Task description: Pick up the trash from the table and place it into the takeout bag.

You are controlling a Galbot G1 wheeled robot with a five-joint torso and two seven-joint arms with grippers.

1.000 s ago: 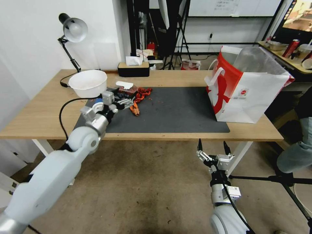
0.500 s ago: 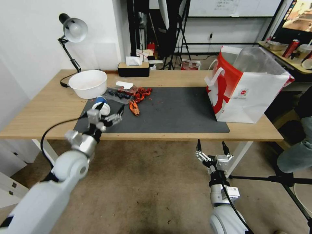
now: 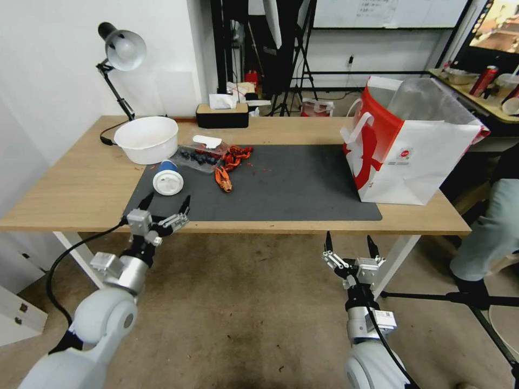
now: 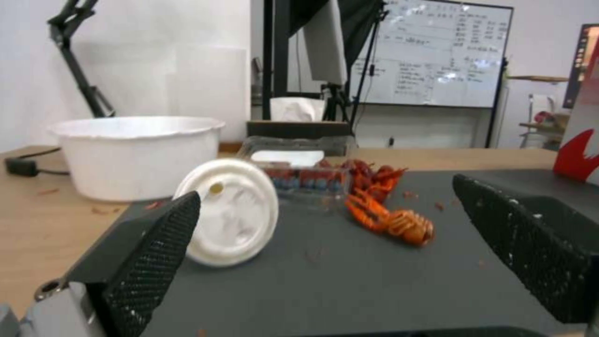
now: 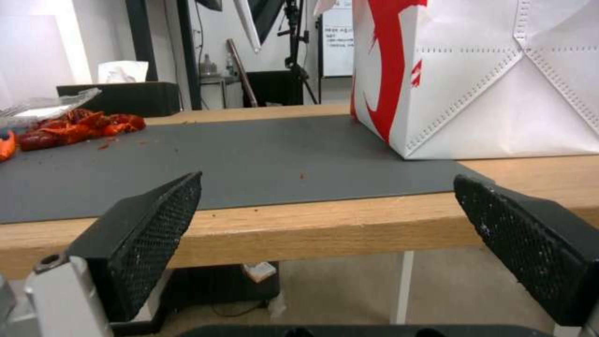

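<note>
My left gripper (image 3: 163, 212): jaws spread wide and empty, hovering at the table's near edge, roughly 6 o'clock from the cup.
My right gripper (image 3: 348, 249): also wide apart, holding nothing, parked below the table edge in front of the bag.
Blue white-lidded cup (image 3: 167, 179): lying on its side on the dark grey mat (image 3: 292, 183), lid (image 4: 228, 217) facing me. I judge it light, thin-walled and easy to crush, and prone to rolling; I'd pinch gently across the body behind the lid rim, not the lid itself.
Crayfish shells (image 3: 231, 161): at 2 o'clock from the cup, red and scattered; likely brittle, spiky and greasy, best taken in small clumps.
Clear plastic tray (image 3: 197, 156): between cup and shells, flimsy-looking, holding dark bits.
White bowl (image 3: 146, 138): at 11 o'clock from the cup, open and upright.
Takeout bag (image 3: 413, 146): standing open at the mat's right end, well apart from the litter.
Surface: light-wood table (image 3: 70, 183), with crumbs on the mat.
Room: desk lamp (image 3: 120, 54) and tissue box (image 3: 222, 114) at the far edge; whiteboard and stands behind.
</note>
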